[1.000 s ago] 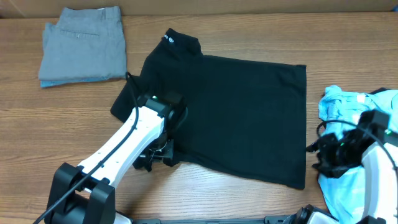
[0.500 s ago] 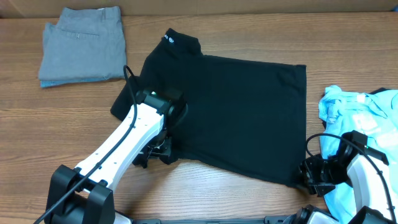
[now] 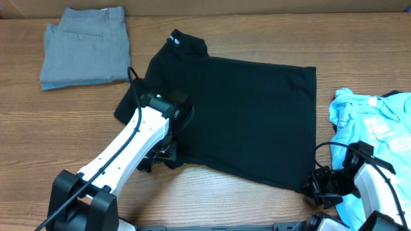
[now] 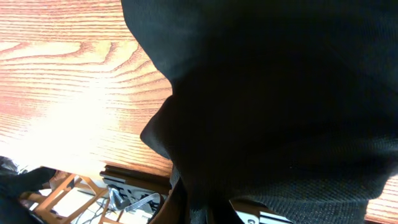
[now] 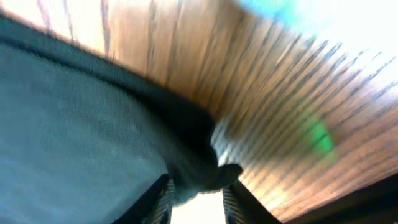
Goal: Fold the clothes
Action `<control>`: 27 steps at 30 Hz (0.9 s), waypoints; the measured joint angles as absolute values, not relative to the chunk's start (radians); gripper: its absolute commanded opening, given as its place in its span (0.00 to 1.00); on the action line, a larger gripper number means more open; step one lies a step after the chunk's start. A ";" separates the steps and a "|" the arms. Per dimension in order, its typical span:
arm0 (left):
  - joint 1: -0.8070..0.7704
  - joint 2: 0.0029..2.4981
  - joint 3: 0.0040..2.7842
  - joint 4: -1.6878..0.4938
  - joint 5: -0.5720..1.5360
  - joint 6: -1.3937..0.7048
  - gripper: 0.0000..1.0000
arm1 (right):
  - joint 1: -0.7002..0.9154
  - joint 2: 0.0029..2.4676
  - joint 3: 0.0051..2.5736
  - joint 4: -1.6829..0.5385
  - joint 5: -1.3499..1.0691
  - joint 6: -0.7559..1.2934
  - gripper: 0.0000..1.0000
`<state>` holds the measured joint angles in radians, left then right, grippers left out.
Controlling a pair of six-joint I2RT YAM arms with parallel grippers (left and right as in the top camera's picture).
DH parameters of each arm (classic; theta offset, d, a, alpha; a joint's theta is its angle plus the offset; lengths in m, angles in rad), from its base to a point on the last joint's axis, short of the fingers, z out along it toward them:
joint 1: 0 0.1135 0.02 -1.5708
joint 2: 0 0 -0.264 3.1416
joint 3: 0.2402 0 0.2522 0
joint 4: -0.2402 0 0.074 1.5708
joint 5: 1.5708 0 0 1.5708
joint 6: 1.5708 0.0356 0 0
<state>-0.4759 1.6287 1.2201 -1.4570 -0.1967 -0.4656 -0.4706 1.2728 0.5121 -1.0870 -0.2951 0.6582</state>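
Two grippers sit at the near side edge of the shirt (image 3: 244, 115), which lies spread flat in the middle of the table (image 3: 64, 128). The left gripper (image 3: 159, 157) is at the near sleeve, closed, with a fold of black cloth pinched between its fingers; in the left wrist view the cloth bunches up from the wood there. The right gripper (image 3: 319, 187) is at the hem's near corner, close to the near edge. In the right wrist view that corner lies between the two fingers (image 5: 163, 202), but the view is blurred and I cannot tell whether they have closed on it.

Beyond the side edge the shirt runs flat toward the far edge, its far sleeve with a small white logo pointing to the far left. A tee (image 3: 379, 128), light blue and crumpled, lies at the right edge, just beside the right gripper. Folded grey shorts (image 3: 83, 48) rest in the far left corner, apart from the shirt.
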 measured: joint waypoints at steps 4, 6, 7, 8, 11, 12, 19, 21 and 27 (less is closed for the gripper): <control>-0.476 1.628 1.220 -1.451 -0.199 -0.466 0.04 | -0.471 1.272 0.486 -1.058 -0.284 0.681 0.25; -0.476 1.629 1.220 -1.451 -0.199 -0.466 0.04 | -0.471 1.273 0.467 -1.045 -0.283 0.688 0.25; -0.476 1.629 1.220 -1.451 -0.199 -0.466 0.04 | -0.471 1.273 0.461 -1.040 -0.284 0.693 0.25; -0.476 1.629 1.220 -1.451 -0.199 -0.466 0.04 | -0.471 1.272 0.458 -1.039 -0.285 0.695 0.25; -0.476 1.629 1.220 -1.451 -0.199 -0.465 0.04 | -0.471 1.272 0.458 -1.018 -0.292 0.706 0.26; -0.476 1.629 1.220 -1.453 -0.199 -0.466 0.04 | -0.471 1.272 0.458 -1.011 -0.297 0.707 0.25; -0.476 1.629 1.220 -1.465 -0.199 -0.465 0.04 | -0.471 1.270 0.458 -0.980 -0.316 0.700 0.04; -0.476 1.629 1.220 -1.468 -0.200 -0.465 0.04 | -0.471 1.270 0.467 -0.999 -0.313 0.682 0.04; -0.476 1.628 1.220 -1.505 -0.215 -0.466 0.04 | -0.471 1.271 0.601 -1.133 -0.307 0.627 0.04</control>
<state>-0.4759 1.6283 1.2201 -1.5047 -0.2146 -0.4656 -0.4706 1.2705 0.6014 -1.1332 -0.3073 0.6266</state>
